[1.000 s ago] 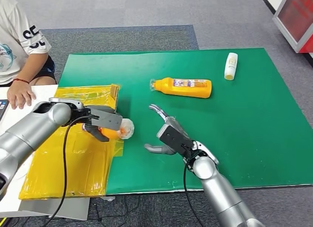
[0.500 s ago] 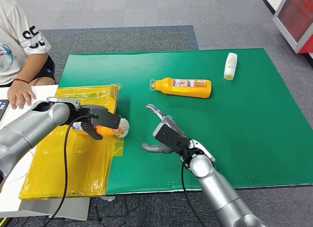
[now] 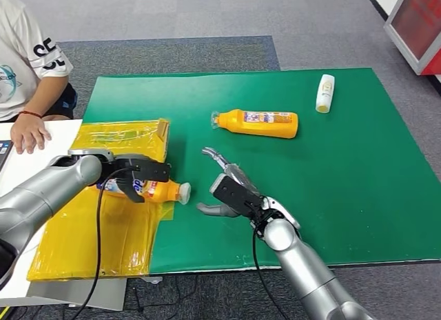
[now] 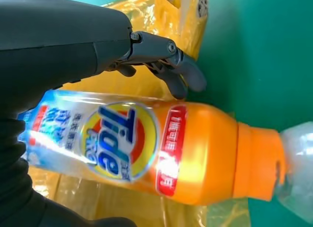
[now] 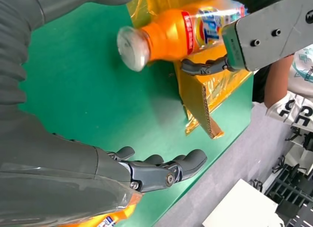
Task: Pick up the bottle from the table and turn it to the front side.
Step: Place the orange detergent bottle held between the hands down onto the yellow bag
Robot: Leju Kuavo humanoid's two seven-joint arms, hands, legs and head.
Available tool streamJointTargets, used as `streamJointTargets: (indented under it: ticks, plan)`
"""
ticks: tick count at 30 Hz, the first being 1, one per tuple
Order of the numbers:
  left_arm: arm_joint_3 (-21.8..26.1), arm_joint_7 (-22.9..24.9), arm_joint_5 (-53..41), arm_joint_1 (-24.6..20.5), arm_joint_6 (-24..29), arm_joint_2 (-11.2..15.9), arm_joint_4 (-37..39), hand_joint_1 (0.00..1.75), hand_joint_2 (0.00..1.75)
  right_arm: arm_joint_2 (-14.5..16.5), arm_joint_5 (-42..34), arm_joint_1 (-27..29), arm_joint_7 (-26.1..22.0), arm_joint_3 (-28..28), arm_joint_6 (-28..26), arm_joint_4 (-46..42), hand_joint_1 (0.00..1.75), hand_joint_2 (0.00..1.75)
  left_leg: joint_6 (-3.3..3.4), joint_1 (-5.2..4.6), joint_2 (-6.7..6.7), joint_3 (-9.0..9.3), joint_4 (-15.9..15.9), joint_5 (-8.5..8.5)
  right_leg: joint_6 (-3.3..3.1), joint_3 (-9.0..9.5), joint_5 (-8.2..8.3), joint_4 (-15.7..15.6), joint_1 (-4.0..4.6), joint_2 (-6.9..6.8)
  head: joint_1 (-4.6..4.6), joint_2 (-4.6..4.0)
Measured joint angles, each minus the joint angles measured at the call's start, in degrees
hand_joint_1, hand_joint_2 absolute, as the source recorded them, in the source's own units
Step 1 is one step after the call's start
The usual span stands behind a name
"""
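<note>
My left hand (image 3: pixel 136 172) is open around an orange Tide bottle (image 3: pixel 156 190) lying on the yellow bag, its clear cap pointing toward the right hand. In the left wrist view the bottle (image 4: pixel 147 148) shows its Tide label, with dark fingers (image 4: pixel 173 70) beside it. The right wrist view shows the same bottle (image 5: pixel 173 34) by the left hand (image 5: pixel 265 34). My right hand (image 3: pixel 229 189) hovers over the green mat just right of the cap, fingers (image 5: pixel 158 170) spread and holding nothing. A second orange bottle (image 3: pixel 257 123) lies on its side farther back on the mat.
A crumpled yellow plastic bag (image 3: pixel 119 223) over a cardboard box covers the mat's left edge. A small white bottle (image 3: pixel 325 93) lies at the far right of the green mat (image 3: pixel 337 182). A person (image 3: pixel 26 58) sits at the far left, one hand on a white surface.
The left hand has lowered and turned the bottle, so it now lies level with its label showing. The right hand has drifted slightly left toward the cap.
</note>
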Motion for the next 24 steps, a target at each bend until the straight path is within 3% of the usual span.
streamJointTargets:
  ticks: [5,12,15,20,24]
  plan:
    - [0.9,-2.0,1.6,1.0,0.4,0.4,-0.2,0.00,1.75,0.0,-0.1,0.0,0.3,0.0,-0.3,0.0,0.00,1.75,0.00,0.00,0.00,0.00,0.0,0.00,0.00,0.00,0.00,0.0,0.00,0.00,-0.01,0.01]
    - [3.1,-5.3,4.6,2.8,1.3,3.0,-3.3,0.00,1.75,0.0,-0.5,0.1,0.4,0.2,-0.8,0.0,0.00,1.75,0.00,0.00,0.00,0.00,0.0,0.00,0.00,-0.01,0.00,0.0,0.00,0.00,0.00,0.01]
    - [5.4,-10.7,8.8,5.1,2.4,5.2,-6.7,0.00,1.75,-0.1,-1.0,0.1,0.4,0.5,-1.1,0.0,0.00,1.75,-0.01,0.00,0.02,0.00,0.0,-0.01,0.00,0.00,-0.01,0.0,0.00,0.03,0.00,0.01]
    - [16.5,-30.2,21.1,16.8,-3.3,11.6,-18.6,0.00,1.75,-0.5,-2.8,0.0,0.0,1.6,-1.2,-0.1,0.00,1.75,-0.10,0.00,0.21,0.09,0.0,-0.13,-0.07,-0.05,-0.10,0.0,0.00,0.25,-0.02,0.01]
    - [28.0,-35.5,23.7,28.9,-9.1,12.8,-27.7,0.00,1.75,-0.8,-3.1,0.2,0.0,2.6,-1.7,-0.9,0.00,1.75,-0.10,0.00,0.24,0.09,0.0,-0.18,-0.08,-0.08,-0.19,0.0,0.00,0.24,-0.01,0.01]
